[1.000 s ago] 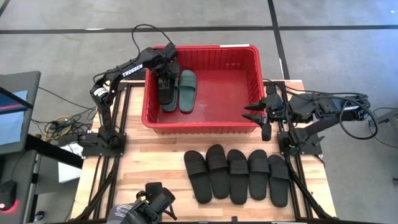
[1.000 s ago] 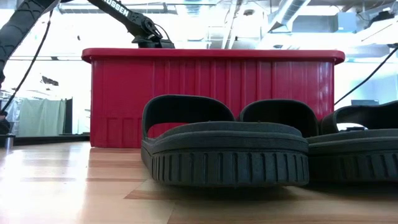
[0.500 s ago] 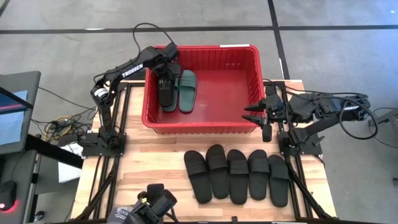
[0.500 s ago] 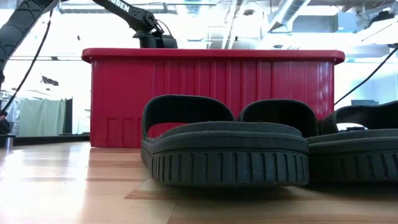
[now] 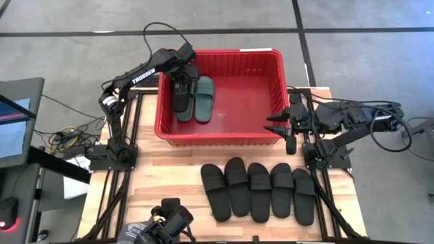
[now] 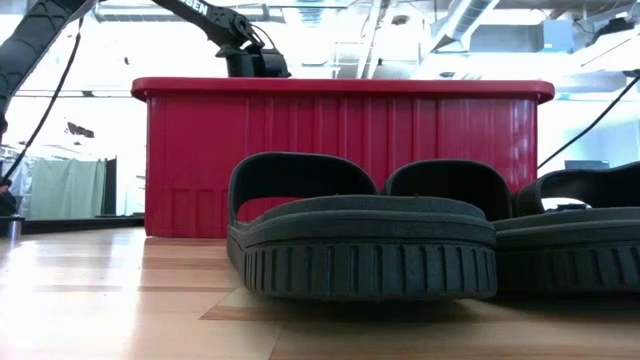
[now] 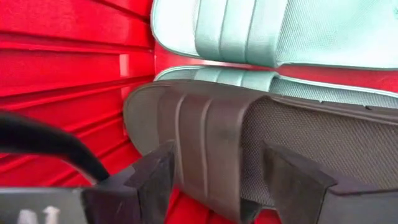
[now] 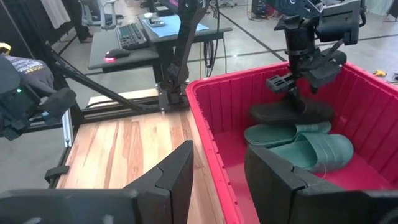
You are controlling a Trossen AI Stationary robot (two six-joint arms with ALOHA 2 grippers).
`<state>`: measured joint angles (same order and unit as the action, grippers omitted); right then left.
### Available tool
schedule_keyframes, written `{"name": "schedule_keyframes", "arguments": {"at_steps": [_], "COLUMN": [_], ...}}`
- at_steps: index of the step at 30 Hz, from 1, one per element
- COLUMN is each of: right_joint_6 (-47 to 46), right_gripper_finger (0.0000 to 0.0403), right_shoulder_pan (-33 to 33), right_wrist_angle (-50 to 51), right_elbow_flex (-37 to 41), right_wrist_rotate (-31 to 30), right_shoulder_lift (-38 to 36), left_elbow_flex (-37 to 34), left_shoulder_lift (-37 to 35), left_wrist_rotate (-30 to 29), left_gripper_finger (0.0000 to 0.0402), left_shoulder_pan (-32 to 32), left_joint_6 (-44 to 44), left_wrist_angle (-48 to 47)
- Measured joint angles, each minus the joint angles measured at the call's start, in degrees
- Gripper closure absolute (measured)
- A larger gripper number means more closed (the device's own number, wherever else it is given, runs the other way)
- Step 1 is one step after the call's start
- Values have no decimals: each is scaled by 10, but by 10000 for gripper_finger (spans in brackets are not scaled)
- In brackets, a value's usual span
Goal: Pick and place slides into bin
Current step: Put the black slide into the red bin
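Note:
The red bin [image 5: 217, 139] stands on the far half of the table. In its left part two sage-green slides [image 5: 205, 99] lie on its floor. A black slide [image 5: 182, 102] lies on top of the left green one. My left gripper [image 5: 180, 87] is open just above that black slide. Its fingers stand on either side of the slide's strap [image 7: 208, 134], and no touch shows. Several black slides [image 5: 258, 192] lie side by side on the table's near half. My right gripper [image 5: 277, 125] is open and empty by the bin's near right corner.
Bare wood [image 5: 163, 176] lies left of the row of black slides. A dark device [image 5: 166, 220] sits at the table's near edge. The bin's right half [image 5: 251, 95] is bare red floor. The bin's near wall [image 6: 340, 150] rises behind the slides in the low view.
My left gripper has risen a little over the bin's left part. The black slide stays lying on the green one. My right arm has kept still.

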<state>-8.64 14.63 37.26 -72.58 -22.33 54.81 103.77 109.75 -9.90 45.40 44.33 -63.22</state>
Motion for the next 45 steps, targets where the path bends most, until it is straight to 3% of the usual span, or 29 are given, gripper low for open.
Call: {"name": "schedule_keyframes", "arguments": {"at_steps": [14, 26, 36, 45], "right_joint_6": [0, 6, 7, 10], "right_gripper_finger": [271, 271, 271, 271], "right_shoulder_pan": [0, 25, 61, 101], "right_wrist_angle": [10, 17, 42, 44], "right_elbow_flex": [0, 0, 0, 0], "right_wrist_rotate": [15, 19, 17, 22], "right_shoulder_lift": [0, 0, 0, 33], "left_elbow_flex": [23, 165, 308, 303], "left_shoulder_lift": [-7, -8, -8, -48], "left_wrist_rotate": [-10, -11, -10, -30], "left_gripper_finger": [181, 181, 181, 181], "left_shoulder_pan": [-24, -70, -182, -325], "left_joint_6": [-16, -84, -208, -339], "left_wrist_angle": [-11, -109, -178, -187]}}
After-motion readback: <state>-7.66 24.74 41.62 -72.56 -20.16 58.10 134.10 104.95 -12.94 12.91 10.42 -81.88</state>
